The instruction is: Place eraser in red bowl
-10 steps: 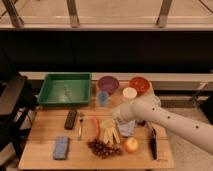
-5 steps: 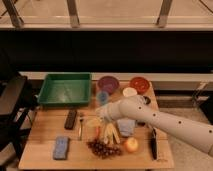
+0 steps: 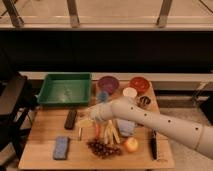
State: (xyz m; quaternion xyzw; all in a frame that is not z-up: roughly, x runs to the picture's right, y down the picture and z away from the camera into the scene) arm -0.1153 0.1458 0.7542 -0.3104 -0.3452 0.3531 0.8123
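Note:
The eraser [image 3: 70, 119] is a small black oblong block lying flat on the left part of the wooden table [image 3: 45, 155]. The red bowl [image 3: 140, 83] stands at the back right of the table, next to the purple bowl [image 3: 108, 84]. My gripper [image 3: 86, 120] is at the end of the white arm [image 3: 150, 121], which reaches in from the lower right. It hangs low over the table just right of the eraser. It does not touch the eraser.
A green tray [image 3: 65, 89] stands at the back left. A white cup [image 3: 130, 92], a blue cup [image 3: 102, 96] and a dark can [image 3: 144, 101] stand by the bowls. A blue sponge [image 3: 61, 147], fork [image 3: 80, 133], carrot [image 3: 97, 131], grapes [image 3: 103, 147], apple [image 3: 131, 144] and black tool [image 3: 153, 144] lie in front.
My arm has swung left across the table's middle, bringing the gripper from near the centre items to just beside the eraser. The objects have not moved.

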